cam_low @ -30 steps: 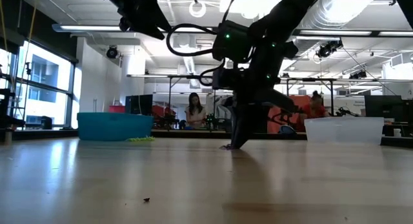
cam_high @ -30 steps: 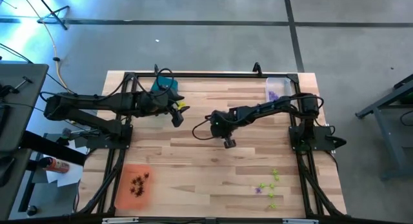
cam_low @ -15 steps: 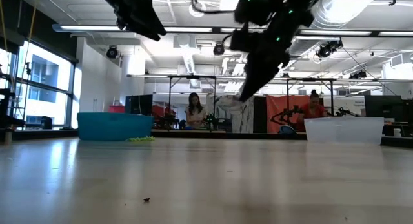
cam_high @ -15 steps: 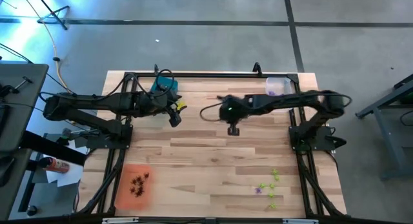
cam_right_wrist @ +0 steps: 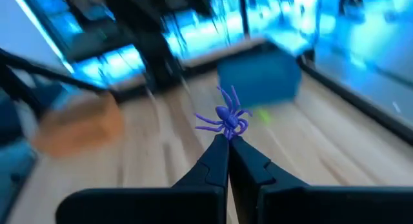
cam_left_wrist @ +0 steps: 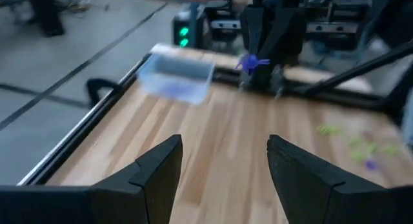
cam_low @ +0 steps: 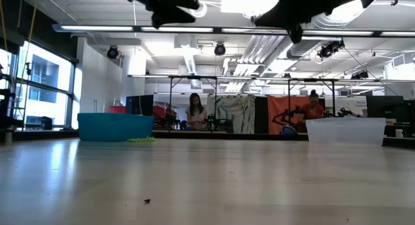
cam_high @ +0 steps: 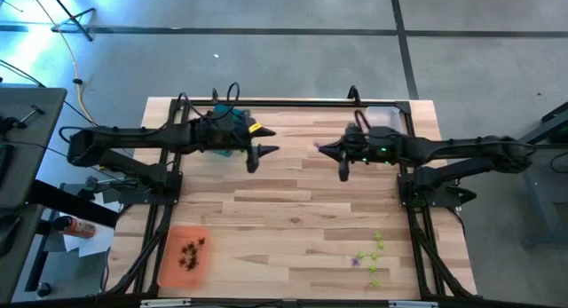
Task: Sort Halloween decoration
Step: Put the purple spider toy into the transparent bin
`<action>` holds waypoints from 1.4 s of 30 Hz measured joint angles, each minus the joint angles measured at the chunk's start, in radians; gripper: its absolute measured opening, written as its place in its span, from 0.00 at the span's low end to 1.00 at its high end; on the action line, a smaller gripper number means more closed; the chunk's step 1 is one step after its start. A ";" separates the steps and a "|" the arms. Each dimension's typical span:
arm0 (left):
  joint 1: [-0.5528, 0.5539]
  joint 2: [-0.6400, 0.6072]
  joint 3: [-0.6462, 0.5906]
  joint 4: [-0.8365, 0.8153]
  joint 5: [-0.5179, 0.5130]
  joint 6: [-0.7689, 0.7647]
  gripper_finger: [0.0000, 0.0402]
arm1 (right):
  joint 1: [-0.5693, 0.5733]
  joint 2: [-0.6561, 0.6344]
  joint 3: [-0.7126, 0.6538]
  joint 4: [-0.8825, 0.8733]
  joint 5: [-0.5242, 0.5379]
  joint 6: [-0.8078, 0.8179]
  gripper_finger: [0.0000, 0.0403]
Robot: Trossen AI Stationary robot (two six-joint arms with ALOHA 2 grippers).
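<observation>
Right arm: it reaches out flat and long from the right side of the table toward the middle, high above the wood.
Right gripper point(cam_high: 321, 149): its two fingers are pressed tight together, pointing sideways toward the left arm.
What it holds: a tiny purple spider point(cam_right_wrist: 224, 118) is pinched by its back end between the fingertips, with its legs sticking out. In the left wrist view the same purple spider point(cam_left_wrist: 251, 62) shows at the tip of the far arm.
Left arm: it stretches flat from the left side of the table toward the middle, also up in the air.
Left gripper point(cam_high: 264, 140): the fingers are about half open and hold nothing. It points at the right gripper, with a gap of bare table between them.
Left fingers point(cam_left_wrist: 155, 172): two dark flat fingers with the wood showing between them.
Clear tray point(cam_high: 383, 118): at the far right corner of the table, just beside the right arm. Something purple lies in it, too blurry to tell more.
Teal tray point(cam_high: 227, 119): at the far left side of the table, partly hidden under the left arm.
Orange tray point(cam_high: 171, 259): at the near left corner, with a small pile of dark spiders point(cam_high: 191, 252) inside.
Loose pieces: a few lime green spiders point(cam_high: 377, 246) and one purple piece point(cam_high: 357, 261) lie on the wood near the right front corner, well apart from both grippers.
Low view: both arms hang at the very top, far above the table. A tiny dark speck point(cam_low: 147, 200) sits on the wood up close.
Room behind: two people sit at desks far off.
</observation>
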 joint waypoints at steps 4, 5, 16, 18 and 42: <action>0.020 0.073 0.000 0.124 0.102 -0.038 0.53 | 0.015 -0.037 0.002 0.059 0.000 -0.039 0.00; 0.022 0.093 0.000 0.162 0.126 -0.046 0.53 | 0.018 -0.037 0.005 0.058 0.000 -0.054 0.00; 0.026 0.178 0.000 0.263 0.183 -0.103 0.53 | 0.018 -0.035 0.015 0.044 0.001 -0.086 0.00; 0.029 0.165 -0.001 0.250 0.183 -0.102 0.53 | 0.003 -0.037 0.015 -0.005 0.048 -0.071 0.00; 0.143 0.018 0.000 0.094 0.083 -0.100 0.53 | -0.751 0.328 0.016 -0.825 0.280 0.438 0.00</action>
